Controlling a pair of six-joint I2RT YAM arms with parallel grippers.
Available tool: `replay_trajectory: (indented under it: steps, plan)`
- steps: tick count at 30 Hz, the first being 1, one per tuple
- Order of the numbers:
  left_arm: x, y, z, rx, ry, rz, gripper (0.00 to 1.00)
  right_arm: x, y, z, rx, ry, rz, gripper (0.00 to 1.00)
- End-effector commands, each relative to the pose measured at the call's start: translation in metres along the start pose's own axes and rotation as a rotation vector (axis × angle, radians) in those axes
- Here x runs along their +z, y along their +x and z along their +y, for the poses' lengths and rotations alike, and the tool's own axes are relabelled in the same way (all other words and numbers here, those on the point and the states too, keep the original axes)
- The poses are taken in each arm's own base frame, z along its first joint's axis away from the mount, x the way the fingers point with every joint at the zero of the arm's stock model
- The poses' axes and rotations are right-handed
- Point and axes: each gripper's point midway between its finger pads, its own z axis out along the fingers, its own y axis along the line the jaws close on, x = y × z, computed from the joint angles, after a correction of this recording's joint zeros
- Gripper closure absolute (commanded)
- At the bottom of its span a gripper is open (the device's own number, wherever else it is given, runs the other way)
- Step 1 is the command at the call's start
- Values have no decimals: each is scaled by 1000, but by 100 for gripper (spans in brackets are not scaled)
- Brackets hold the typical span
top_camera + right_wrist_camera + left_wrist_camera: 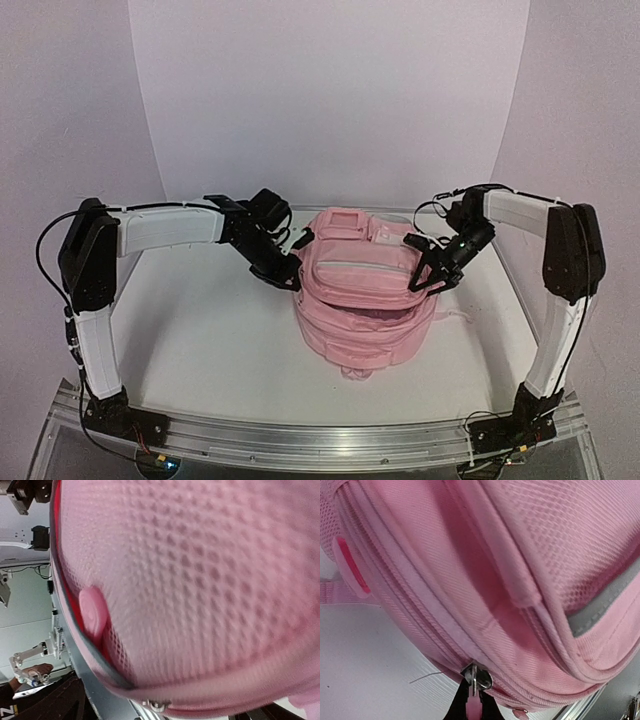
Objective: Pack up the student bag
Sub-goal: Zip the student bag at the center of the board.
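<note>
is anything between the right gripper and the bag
Nothing visible: the right gripper is open and close up at the mesh side of the student bag, with no object between them.

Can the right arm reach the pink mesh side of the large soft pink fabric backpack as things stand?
Probably yes. The right arm's open fingers sit close beside the large soft pink fabric backpack, its pink mesh side fills the right wrist view, and nothing shows between them.
</note>
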Motion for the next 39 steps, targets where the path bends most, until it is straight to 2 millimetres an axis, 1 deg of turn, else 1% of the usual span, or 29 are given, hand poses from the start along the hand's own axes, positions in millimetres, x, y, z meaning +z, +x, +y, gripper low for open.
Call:
replay_trajectory:
  steps: [1, 3, 5, 6, 9, 12, 13, 14, 16, 17, 19, 21, 22, 24, 27, 28, 29, 30, 31, 33, 36, 37, 38, 39]
  plan:
    - [-16, -52, -2, 23, 62, -134, 100, 38, -16, 24, 70, -161, 17, 8]
    - [-21, -42, -11, 59, 97, -72, 100, 47, -36, 10, 126, -123, -37, 18]
    - [-32, -24, -18, 73, 115, -18, 100, 50, -56, -11, 157, -46, -108, 38]
    - [-42, -16, -23, 90, 120, -9, 100, 49, -64, -19, 172, -12, -140, 46]
    - [-62, 15, -30, 108, 101, 28, 100, 48, -80, -36, 260, 41, -220, 66]
    - [-68, 45, -32, 106, 75, 85, 100, 48, -88, -43, 289, 47, -239, 94]
    - [-68, 52, -34, 105, 66, 105, 100, 49, -90, -43, 297, 45, -243, 99]
    - [-65, 57, -37, 106, 58, 123, 100, 50, -92, -44, 304, 42, -245, 100]
    - [-54, 65, -45, 119, 49, 164, 100, 49, -93, -46, 307, 49, -254, 100]
    - [-47, 67, -55, 124, 58, 178, 100, 48, -93, -46, 307, 53, -257, 100]
    - [-29, 61, -75, 105, 106, 173, 100, 47, -94, -45, 304, 60, -265, 100]
    - [-14, 48, -85, 56, 134, 132, 100, 46, -95, -44, 300, 59, -268, 100]
    - [-5, 39, -87, 24, 140, 104, 100, 45, -95, -43, 297, 59, -271, 100]
    - [9, 21, -85, -26, 123, 47, 100, 44, -95, -40, 288, 52, -276, 100]
    - [21, -11, -82, -27, 93, -37, 100, 41, -97, -35, 274, 34, -287, 100]
    - [29, -18, -77, -30, 82, -47, 100, 41, -99, -33, 269, 24, -292, 100]
    - [33, -27, -70, -41, 70, -62, 100, 40, -101, -31, 270, 15, -299, 100]
    - [35, -35, -61, -58, 56, -76, 100, 39, -103, -31, 273, 7, -310, 100]
    - [35, -44, -46, -87, 44, -95, 100, 38, -108, -29, 278, -3, -327, 100]
    - [28, -59, -19, -129, 22, -142, 100, 34, -116, -27, 302, -23, -367, 100]
    - [6, -82, 24, -148, -25, -214, 100, 24, -136, -18, 336, -72, -495, 100]
    - [1, -85, 34, -136, -48, -212, 100, 20, -145, -10, 328, -89, -541, 100]
    - [-1, -84, 42, -123, -69, -191, 100, 17, -155, 0, 313, -111, -578, 100]
    - [-7, -90, 42, -98, -76, -184, 100, 22, -162, 16, 277, -125, -576, 100]
